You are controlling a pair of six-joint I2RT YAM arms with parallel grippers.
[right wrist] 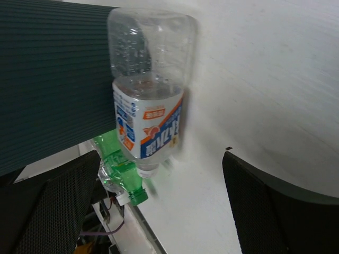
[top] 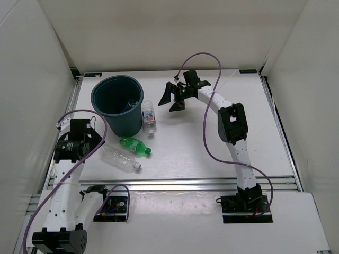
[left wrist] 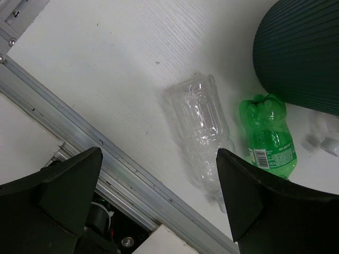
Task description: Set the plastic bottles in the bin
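The bin (top: 119,123) stands upright in the upper left part of the white worktop (top: 180,153) as the top view shows it. Something pale with a touch of blue lies inside it by the right-hand wall, too dim to name with certainty.

A clear labelled bottle (top: 149,117) lies on its side just right of the bin. In the right wrist view it sits hard against the ribbed dark wall, its cap pointing toward the bottom of the frame.

Below the bin in the top view lies the green bottle (top: 135,146), with its cap toward the right. The long clear bottle (top: 121,157) lies just beside it to the lower left. The left wrist view shows a narrow strip of worktop between these two.

The right fingers (top: 166,94) hang at upper centre of the top view, right of the bin's rim. They are spread wide and hold nothing. In their own camera the labelled bottle shows between them, beyond the tips.

The left fingers (left wrist: 58,190) sit at the left of the top view, also spread wide and empty. Their camera looks toward the long clear bottle and the green one. An aluminium rail (left wrist: 79,124) runs along the near edge of the worktop.
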